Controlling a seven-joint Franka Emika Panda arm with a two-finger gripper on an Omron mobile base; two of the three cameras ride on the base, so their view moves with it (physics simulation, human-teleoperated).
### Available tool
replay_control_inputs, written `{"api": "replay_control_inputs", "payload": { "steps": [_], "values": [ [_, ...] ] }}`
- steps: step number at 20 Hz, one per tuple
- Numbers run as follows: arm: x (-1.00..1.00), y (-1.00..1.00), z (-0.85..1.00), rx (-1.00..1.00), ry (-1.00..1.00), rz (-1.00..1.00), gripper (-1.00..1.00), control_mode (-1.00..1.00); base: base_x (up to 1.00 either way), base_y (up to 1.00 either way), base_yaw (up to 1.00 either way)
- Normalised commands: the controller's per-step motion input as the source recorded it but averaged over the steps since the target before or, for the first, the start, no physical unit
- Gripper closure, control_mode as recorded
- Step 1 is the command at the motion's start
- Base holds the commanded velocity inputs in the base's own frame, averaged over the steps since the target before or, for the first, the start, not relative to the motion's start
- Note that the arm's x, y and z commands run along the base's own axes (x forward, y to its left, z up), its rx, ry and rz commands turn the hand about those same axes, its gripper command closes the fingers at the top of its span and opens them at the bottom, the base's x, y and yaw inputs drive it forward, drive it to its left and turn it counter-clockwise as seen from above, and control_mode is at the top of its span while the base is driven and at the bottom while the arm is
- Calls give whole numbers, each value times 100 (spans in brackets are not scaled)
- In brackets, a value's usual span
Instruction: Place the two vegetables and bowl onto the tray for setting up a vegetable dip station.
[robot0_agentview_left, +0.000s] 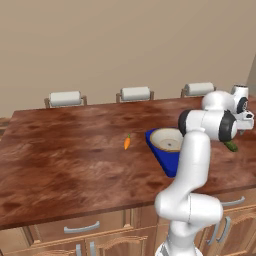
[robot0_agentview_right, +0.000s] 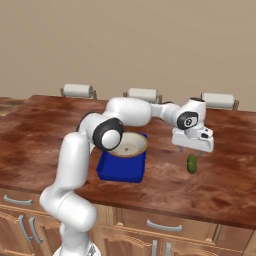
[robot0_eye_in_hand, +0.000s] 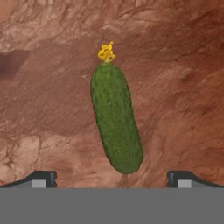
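A dark green cucumber (robot0_eye_in_hand: 116, 118) with a yellow flower tip lies flat on the wooden counter (robot0_agentview_left: 65, 160), right of the tray. My gripper (robot0_agentview_right: 193, 150) hovers just above it, open, one fingertip on each side (robot0_eye_in_hand: 113, 179), with nothing held. In the right base view the cucumber (robot0_agentview_right: 191, 163) shows just below the hand. The cream bowl (robot0_agentview_right: 131, 145) with its tan rim sits on the blue tray (robot0_agentview_right: 120, 171), partly hidden by my arm. A small orange carrot (robot0_agentview_left: 127, 143) lies on the wood left of the tray (robot0_agentview_left: 167, 161) and bowl (robot0_agentview_left: 167, 139).
Three chair backs (robot0_agentview_left: 135, 93) line the far edge of the counter. Drawers with grey handles (robot0_agentview_left: 81, 228) run under the near edge. Bare wood stretches to the left of the carrot.
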Motion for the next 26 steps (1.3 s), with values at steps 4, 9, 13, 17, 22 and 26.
{"api": "replay_control_inputs", "payload": {
  "steps": [4,9,13,17,22,26],
  "values": [
    [14,-5,-12,3,4,0,-100,-100,0,0,0],
    [13,1,-10,0,8,0,-100,-100,0,0,0],
    [1,0,-17,0,7,0,-100,-100,0,0,0],
    [0,-7,-11,0,1,0,-100,-100,0,0,0],
    [8,-2,-11,0,17,0,-100,-100,0,0,0],
    [4,-1,-12,0,17,0,-100,-100,0,0,0]
  ]
}}
